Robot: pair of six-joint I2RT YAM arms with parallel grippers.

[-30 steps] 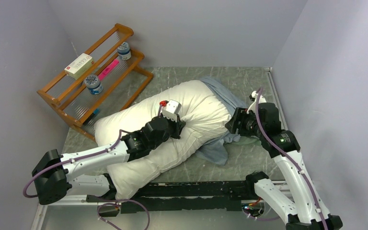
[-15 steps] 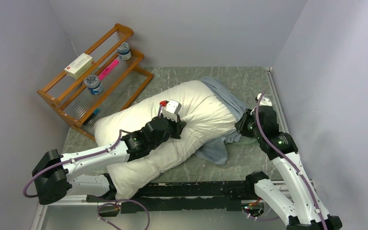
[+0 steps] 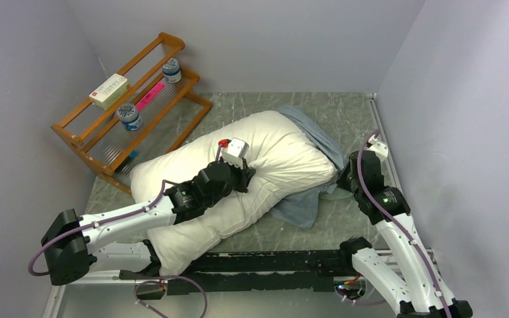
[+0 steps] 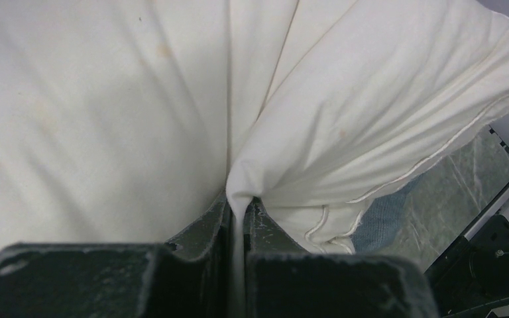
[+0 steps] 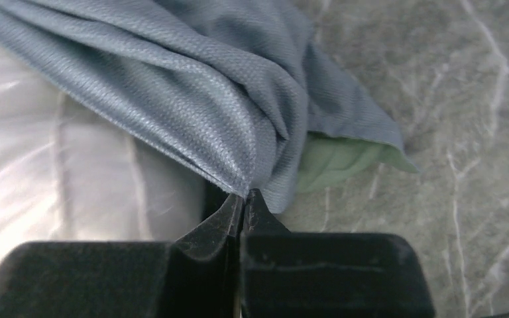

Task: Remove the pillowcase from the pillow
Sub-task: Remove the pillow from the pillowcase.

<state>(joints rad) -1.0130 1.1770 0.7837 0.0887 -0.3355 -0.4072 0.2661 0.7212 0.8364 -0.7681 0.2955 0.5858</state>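
Overhead view first. Shows the pillow (image 3: 285,149) mostly bare, lying aslant on the table (image 3: 354,106). Shows the pillowcase (image 3: 303,207) bunched only at the end nearest the right gripper (image 3: 340,180), wrapping behind that end and trailing out from under it. Places the left gripper (image 3: 246,175) on the pillow's middle, the right gripper at the cloth's edge, just beside the pillow's end. By this reading: most of the stripping done, one last end left to free.

Left wrist view next. Left gripper (image 4: 238,205) clenched on a pinched ridge of the white pillow (image 4: 106,99). Sliver of blue-grey pillowcase (image 4: 381,218) ahead and right of the fingers, under the pillow's seam, with bare table (image 4: 451,179) beyond.

Right wrist view. Right gripper (image 5: 242,199) clamped on a gathered fold of pillowcase (image 5: 205,86), straight ahead of the fingertips. Pillow (image 5: 40,165) to the left of the jaws, green edge (image 5: 338,159) peeking out ahead and right, flat on the table (image 5: 451,99).

Containers, from overhead. Wooden rack (image 3: 79,132) well left of the left gripper, against the wall. Holds two jars (image 3: 129,116), a white box (image 3: 109,91) and a pink flat item (image 3: 150,97).
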